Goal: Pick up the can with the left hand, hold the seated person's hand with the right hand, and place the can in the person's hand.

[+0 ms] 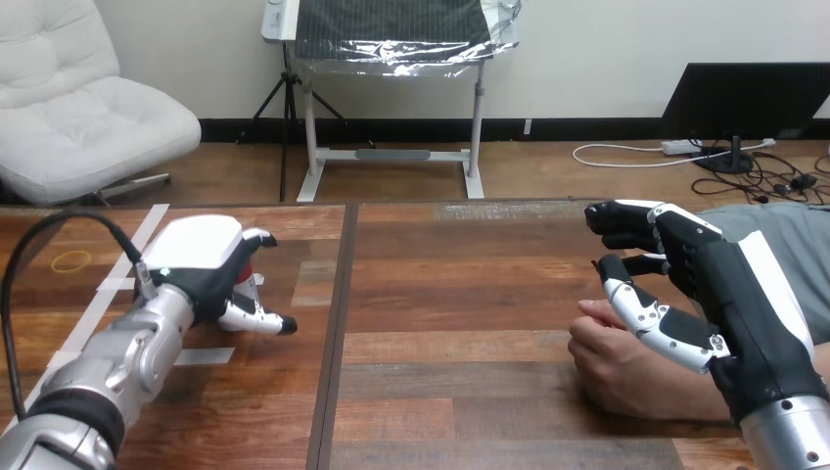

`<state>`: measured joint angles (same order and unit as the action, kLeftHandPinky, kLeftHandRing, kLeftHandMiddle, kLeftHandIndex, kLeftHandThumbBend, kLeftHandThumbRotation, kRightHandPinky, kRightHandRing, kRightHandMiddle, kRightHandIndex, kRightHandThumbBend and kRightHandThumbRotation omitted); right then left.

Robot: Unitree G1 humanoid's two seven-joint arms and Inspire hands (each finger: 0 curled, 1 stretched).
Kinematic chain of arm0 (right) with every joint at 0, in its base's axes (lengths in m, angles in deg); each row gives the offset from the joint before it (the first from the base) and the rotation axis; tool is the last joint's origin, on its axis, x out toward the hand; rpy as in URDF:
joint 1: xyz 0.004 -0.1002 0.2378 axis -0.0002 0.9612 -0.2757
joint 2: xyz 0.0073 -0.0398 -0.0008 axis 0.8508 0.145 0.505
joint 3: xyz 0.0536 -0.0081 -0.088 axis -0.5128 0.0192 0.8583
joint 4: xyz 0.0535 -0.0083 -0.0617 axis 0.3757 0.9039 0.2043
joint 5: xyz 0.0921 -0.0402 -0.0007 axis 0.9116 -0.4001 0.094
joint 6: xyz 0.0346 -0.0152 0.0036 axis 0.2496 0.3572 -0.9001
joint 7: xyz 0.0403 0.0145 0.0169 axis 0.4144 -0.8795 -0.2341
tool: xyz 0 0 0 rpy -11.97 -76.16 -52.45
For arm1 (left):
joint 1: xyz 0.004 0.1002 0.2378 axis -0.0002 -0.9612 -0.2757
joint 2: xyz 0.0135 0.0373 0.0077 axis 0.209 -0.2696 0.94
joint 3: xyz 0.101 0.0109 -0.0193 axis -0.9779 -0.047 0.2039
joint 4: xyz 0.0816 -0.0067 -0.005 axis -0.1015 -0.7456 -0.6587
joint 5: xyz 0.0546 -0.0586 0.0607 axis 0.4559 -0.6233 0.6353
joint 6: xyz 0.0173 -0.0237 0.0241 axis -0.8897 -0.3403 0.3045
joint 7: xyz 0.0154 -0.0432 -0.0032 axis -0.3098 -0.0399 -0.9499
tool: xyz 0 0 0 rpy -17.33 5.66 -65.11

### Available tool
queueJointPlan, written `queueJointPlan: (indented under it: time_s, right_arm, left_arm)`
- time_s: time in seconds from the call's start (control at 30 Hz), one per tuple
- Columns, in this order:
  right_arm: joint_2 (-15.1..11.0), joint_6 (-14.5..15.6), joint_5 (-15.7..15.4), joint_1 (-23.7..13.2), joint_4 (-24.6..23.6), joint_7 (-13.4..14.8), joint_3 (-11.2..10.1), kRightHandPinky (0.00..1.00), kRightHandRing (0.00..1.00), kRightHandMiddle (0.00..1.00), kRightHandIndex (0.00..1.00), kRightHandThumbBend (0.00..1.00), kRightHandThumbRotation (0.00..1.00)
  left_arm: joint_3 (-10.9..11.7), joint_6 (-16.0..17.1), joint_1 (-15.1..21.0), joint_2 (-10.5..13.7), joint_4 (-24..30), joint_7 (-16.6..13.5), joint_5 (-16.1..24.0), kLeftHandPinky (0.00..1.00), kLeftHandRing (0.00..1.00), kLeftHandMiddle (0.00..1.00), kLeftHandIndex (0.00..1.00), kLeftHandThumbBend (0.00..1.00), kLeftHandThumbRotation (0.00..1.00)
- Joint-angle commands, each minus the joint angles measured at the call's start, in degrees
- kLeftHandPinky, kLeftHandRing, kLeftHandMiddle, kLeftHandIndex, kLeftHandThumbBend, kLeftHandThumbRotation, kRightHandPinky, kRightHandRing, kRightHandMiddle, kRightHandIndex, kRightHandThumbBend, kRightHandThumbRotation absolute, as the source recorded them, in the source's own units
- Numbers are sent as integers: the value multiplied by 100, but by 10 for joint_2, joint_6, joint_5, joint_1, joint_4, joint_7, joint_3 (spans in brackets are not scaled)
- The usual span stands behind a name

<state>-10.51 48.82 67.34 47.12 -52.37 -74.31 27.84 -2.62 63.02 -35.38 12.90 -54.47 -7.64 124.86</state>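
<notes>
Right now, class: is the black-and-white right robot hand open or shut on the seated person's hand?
Open: the right robot hand has spread fingers above the person's hand, not curled round it.

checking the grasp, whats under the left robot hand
A can, not yet gripped by the open left robot hand. Only a sliver shows between fingers and thumb; the rest is covered.

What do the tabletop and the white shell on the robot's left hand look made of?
The table looks like wood planks: brown grain, seams, slight sheen. The left hand has a shell that is probably moulded plastic: smooth, glossy white.
</notes>
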Motion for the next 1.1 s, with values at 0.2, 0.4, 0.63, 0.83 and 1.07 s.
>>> queueJointPlan:
  time_s: [0.2,0.4,0.63,0.83,1.07]
  right_arm:
    - [-12,-2,2,-26,-24,-2,-10,70,76,75,70,29,0]
    - [-11,1,2,-28,-24,-1,-9,70,76,75,70,29,0]
    - [-13,1,3,-29,-22,-3,-9,70,76,75,70,29,0]
    - [-15,-4,3,-31,-19,-4,-10,71,76,75,70,29,0]
    - [-18,-1,-3,-32,-19,-4,-9,71,76,75,70,29,0]
  left_arm:
    - [11,20,-4,18,41,-13,-12,80,83,85,85,79,44]
    - [16,32,-13,22,48,-18,-16,79,83,85,85,78,42]
    - [16,31,-18,25,53,-16,-17,79,83,85,85,79,43]
    - [20,37,-25,29,64,-4,-27,80,83,85,85,78,43]
    - [20,48,-34,33,74,-11,-32,79,82,85,85,77,42]
